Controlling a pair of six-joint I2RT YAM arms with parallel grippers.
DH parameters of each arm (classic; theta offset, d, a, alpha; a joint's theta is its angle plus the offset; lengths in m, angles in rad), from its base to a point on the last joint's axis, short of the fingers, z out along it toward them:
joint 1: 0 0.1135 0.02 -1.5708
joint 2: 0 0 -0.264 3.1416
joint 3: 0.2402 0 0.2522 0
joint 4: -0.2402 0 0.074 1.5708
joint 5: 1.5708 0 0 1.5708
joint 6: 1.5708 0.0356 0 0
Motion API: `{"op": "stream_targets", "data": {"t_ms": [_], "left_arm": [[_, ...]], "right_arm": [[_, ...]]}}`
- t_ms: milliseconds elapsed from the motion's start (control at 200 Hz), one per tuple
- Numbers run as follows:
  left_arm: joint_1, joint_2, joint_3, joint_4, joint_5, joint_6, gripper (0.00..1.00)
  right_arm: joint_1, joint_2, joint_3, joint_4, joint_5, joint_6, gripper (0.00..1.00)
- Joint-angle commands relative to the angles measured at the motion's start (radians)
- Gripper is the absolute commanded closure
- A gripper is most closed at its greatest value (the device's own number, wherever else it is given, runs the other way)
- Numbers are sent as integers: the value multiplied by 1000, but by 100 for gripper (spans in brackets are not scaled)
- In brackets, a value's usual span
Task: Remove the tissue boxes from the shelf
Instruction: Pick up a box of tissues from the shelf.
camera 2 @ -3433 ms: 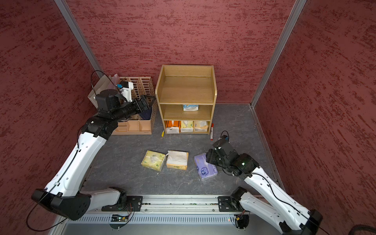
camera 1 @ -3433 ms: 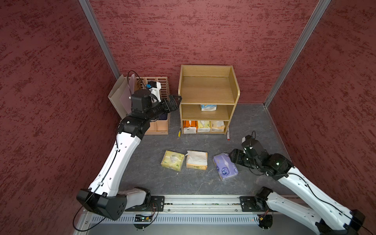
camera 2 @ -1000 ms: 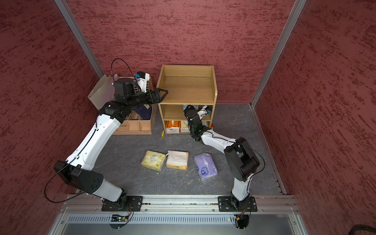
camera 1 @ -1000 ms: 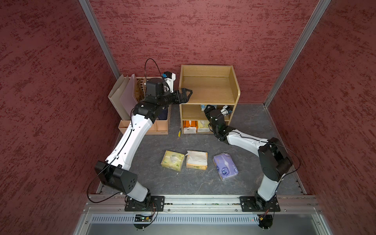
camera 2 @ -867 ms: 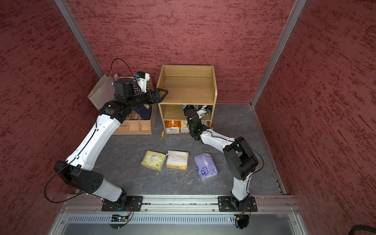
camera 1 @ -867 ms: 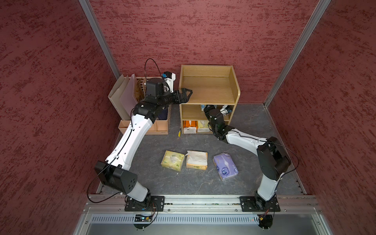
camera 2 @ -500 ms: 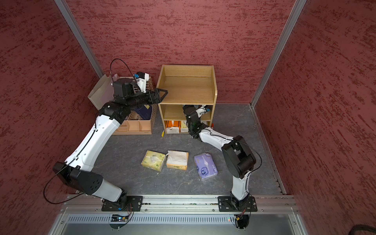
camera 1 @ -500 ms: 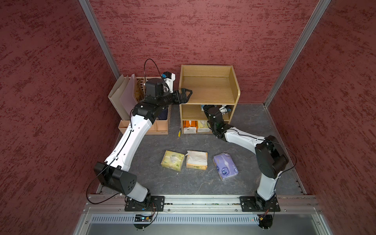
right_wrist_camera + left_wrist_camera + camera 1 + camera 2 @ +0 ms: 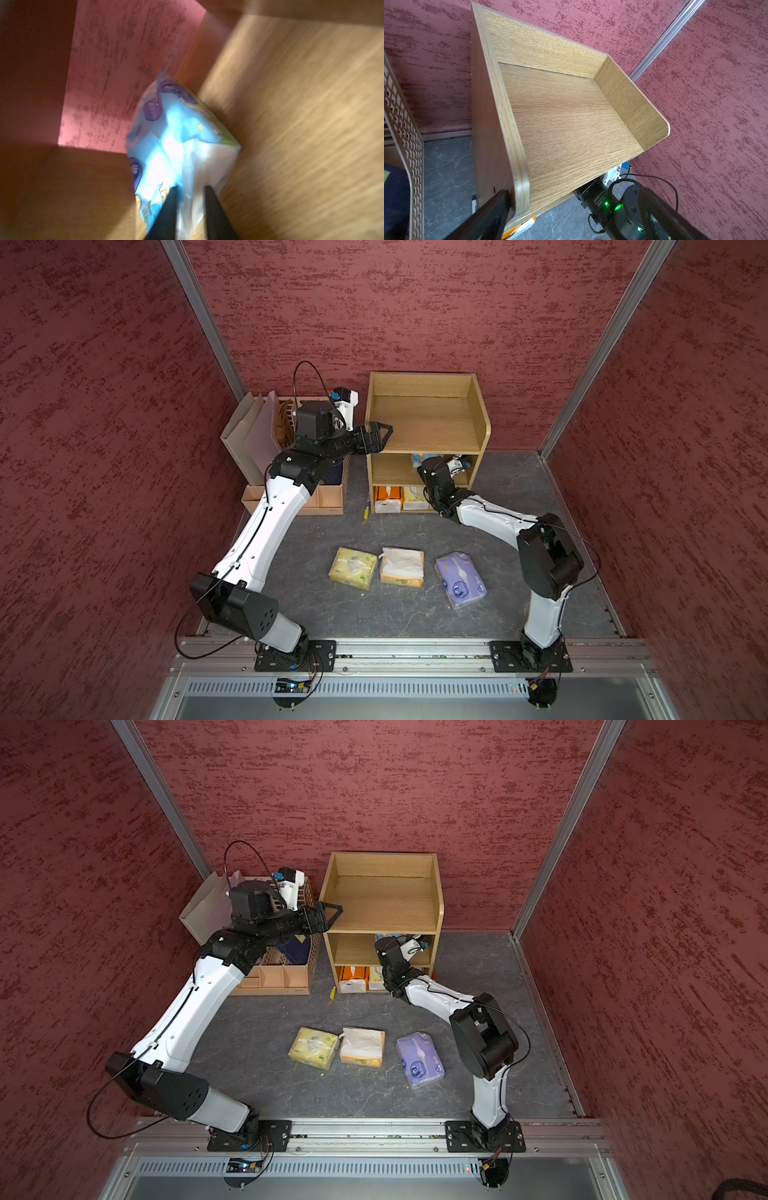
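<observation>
Blue tissue pack, pinched by right end effector

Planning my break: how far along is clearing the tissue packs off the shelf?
Done: yellow pack, tan pack and purple pack lie on the floor. In hand: the right gripper is pinched on the blue pack on the middle level of the shelf. Left: at least an orange pack and a pale pack on the bottom level.

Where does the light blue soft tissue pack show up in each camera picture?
In both top views: the light blue soft tissue pack peeks from the middle tier of the light-wood shelf.
Left wrist: not in it.
Right wrist: centre, pinched by the right gripper.
Shared landmark: the shelf's wood boards.
</observation>
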Motion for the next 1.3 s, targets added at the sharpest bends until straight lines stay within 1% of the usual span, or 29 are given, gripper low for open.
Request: {"op": "stream_targets", "data": {"t_ms": [0, 145, 210, 386, 596, 927, 977, 997, 1072, 1293], "left_arm": [[-31, -34, -12, 17, 113, 8, 0], [-29, -35, -15, 16, 112, 4, 0], [-31, -35, -15, 19, 111, 0, 0], [-30, -40, -14, 16, 102, -1, 0], [-31, -67, -38, 15, 71, 0, 0], [-31, -55, -15, 29, 62, -23, 0], [-32, -54, -13, 30, 61, -26, 0], [-31, -54, -13, 33, 61, -26, 0], [-32, -52, -8, 35, 57, -26, 0], [-32, -67, -33, 71, 29, -50, 0]], "right_arm": [[-19, -29, -33, -52, 18, -20, 100], [-34, -77, -55, -63, -14, -49, 100], [-34, -100, -56, -97, -38, -64, 100], [-33, -162, -80, -189, -151, -79, 100], [-33, -269, -167, -303, -224, -72, 100], [-32, -426, -248, -432, -337, -130, 100], [-32, -437, -267, -438, -347, -134, 100], [-32, -469, -275, -438, -351, -135, 100], [-32, -503, -298, -435, -363, -137, 100], [-32, -548, -328, -397, -432, -155, 100]]}}
